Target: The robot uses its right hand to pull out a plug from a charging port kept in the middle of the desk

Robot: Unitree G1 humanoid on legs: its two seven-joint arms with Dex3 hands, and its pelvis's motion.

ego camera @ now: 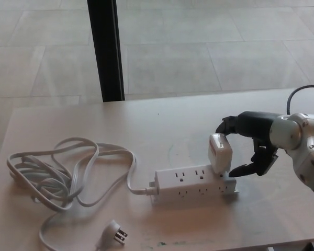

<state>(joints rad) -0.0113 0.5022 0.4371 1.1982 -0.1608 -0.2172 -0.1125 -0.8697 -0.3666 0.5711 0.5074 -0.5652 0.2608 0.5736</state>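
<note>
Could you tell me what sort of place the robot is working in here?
Probably an indoor office or lab: a pale desk holds a white power strip with its coiled cord, and beyond it lie a tiled floor and a black post.

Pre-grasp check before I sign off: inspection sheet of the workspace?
Surface: pale wooden desk, faint marks.
Job's things: white plug adapter seated upright at right end of white power strip.
Clutter: nothing seen.
Hands: right robot hand open, fingers either side of the adapter, no grip yet; left not in view.
Cables: grey strip cord looped at left, its own pronged plug lying loose near front edge.
Surroundings: tiled floor, black post.
</note>
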